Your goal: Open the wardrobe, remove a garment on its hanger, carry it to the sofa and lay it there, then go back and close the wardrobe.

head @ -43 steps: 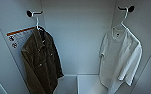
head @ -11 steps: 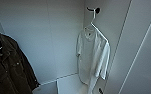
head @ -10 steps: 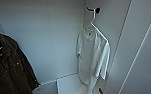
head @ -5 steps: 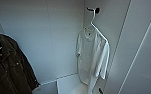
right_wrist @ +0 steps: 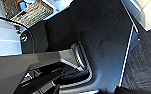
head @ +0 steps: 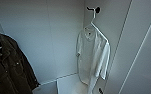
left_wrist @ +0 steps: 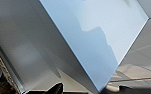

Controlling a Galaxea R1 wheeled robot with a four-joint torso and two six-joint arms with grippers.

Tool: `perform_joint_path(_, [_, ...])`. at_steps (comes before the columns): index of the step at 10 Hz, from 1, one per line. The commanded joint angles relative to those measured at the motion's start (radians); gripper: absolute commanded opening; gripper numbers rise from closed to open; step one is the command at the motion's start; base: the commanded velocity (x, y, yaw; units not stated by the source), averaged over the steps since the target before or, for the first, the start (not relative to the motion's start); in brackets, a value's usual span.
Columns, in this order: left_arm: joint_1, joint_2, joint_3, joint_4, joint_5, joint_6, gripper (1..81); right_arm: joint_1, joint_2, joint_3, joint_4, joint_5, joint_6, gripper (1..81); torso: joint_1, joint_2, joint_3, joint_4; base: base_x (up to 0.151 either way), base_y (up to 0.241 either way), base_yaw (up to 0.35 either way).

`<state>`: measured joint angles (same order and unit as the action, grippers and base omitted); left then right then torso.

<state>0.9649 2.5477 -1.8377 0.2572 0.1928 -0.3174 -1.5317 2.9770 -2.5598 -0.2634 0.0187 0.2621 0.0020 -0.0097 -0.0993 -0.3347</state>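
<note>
Head view, looking into the wardrobe (head: 53,37): doors off to the sides, plain white back wall and a pale floor inside. Against the near left edge, a dark olive-brown jacket (head: 8,70), hanging, partly cut off by the frame. Well apart from it, toward the right inner corner, the garment (head: 92,57): a white short-sleeved shirt, hanging free, turned partly sideways, hem just above the wardrobe floor. Through its shoulders, the hanger (head: 98,31), thin and white, tilted, one arm sloping down along the near shoulder. Above that, a black hook (head: 94,10) on the right inner wall, carrying the hanger's top.

Left wrist view: ahead of the left gripper (left_wrist: 89,90), well apart from it, a broad white panel (left_wrist: 96,32) with a sharp slanting edge, a soft shadow lying across it. Off to one side, a strip of woven brown material (left_wrist: 1,65). Dark tips at the frame's edge, nothing seen between them; the gripper is open.

Right wrist view: close around the right gripper (right_wrist: 89,90), dark robot bodywork. Farther off, dark grey carpet (right_wrist: 143,62) on one side and a woven basket (right_wrist: 31,12) on the other. Gripper here also open. Nothing of the shirt or hanger near either gripper.
</note>
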Motion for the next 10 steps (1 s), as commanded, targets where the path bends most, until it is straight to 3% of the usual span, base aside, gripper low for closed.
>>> perform_joint_path(1, [-0.255,0.005,0.031,-0.013,0.154,-0.066,81.1,0.040,-0.004,0.004,0.001,-0.051,0.003,81.1,0.000,0.000,0.000,0.000,0.000,0.000,0.000])
perform_joint_path(3, [-0.356,0.031,0.032,-0.015,0.231,-0.112,81.1,0.041,-0.004,0.004,0.000,-0.051,0.003,81.1,0.000,0.000,0.000,0.000,0.000,0.000,0.000])
perform_joint_path(10, [-0.654,0.177,0.031,-0.010,0.340,-0.261,81.1,0.046,-0.002,0.004,0.001,-0.051,0.003,81.1,0.001,0.002,-0.001,0.000,0.000,0.000,0.000])
